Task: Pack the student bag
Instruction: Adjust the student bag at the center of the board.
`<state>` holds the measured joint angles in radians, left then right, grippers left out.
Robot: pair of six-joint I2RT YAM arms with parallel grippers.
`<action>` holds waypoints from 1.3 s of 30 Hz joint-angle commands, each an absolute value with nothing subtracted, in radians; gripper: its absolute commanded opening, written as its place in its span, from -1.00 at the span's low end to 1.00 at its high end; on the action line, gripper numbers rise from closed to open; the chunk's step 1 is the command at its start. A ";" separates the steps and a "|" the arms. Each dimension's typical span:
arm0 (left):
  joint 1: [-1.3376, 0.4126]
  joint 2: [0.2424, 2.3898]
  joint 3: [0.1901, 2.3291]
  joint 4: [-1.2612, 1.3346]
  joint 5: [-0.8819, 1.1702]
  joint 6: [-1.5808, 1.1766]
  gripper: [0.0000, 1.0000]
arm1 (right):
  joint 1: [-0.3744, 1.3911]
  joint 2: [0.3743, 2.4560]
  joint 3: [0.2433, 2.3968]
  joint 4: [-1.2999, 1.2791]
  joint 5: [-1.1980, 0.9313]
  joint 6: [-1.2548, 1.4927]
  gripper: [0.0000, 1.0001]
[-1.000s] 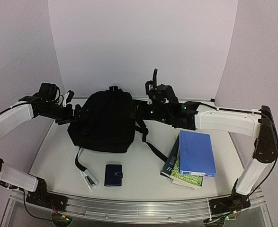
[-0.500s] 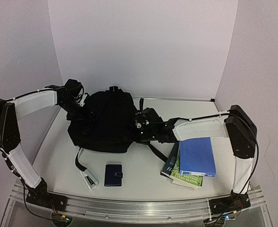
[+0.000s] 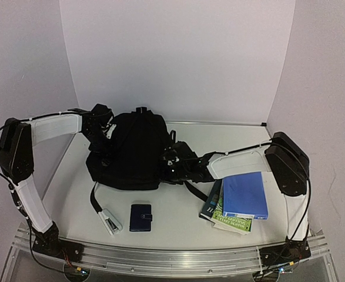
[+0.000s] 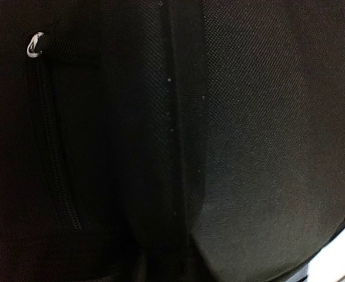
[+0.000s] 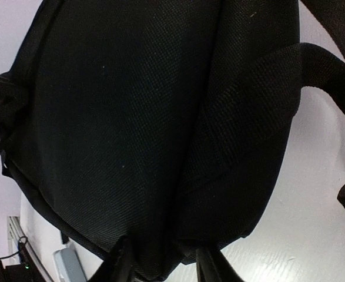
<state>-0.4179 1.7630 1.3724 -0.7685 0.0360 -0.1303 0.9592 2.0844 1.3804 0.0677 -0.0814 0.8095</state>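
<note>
White table [image 3: 178,214], plain lilac walls [image 3: 178,53], metal rail [image 3: 172,259] at near edge

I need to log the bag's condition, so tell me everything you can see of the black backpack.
The backpack is large, black woven fabric, lying flat toward the back of the white table. A carry loop sits at its far end; a padded strap and webbing trail from its sides. The right gripper pinches a fold at its right edge; the left gripper is against its upper left, grip unclear.
</note>
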 commanded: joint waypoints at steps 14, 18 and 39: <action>-0.301 1.496 1.482 -0.824 0.247 -0.204 -0.95 | 0.755 1.804 1.247 -0.047 0.019 0.484 -1.00; -0.216 1.493 1.414 -0.821 0.325 -0.226 -0.94 | 0.689 1.797 1.253 -0.089 0.026 0.413 -1.00; -0.209 1.419 1.262 -0.724 0.318 -0.345 0.74 | 0.627 1.603 1.327 -0.155 -0.157 0.414 0.72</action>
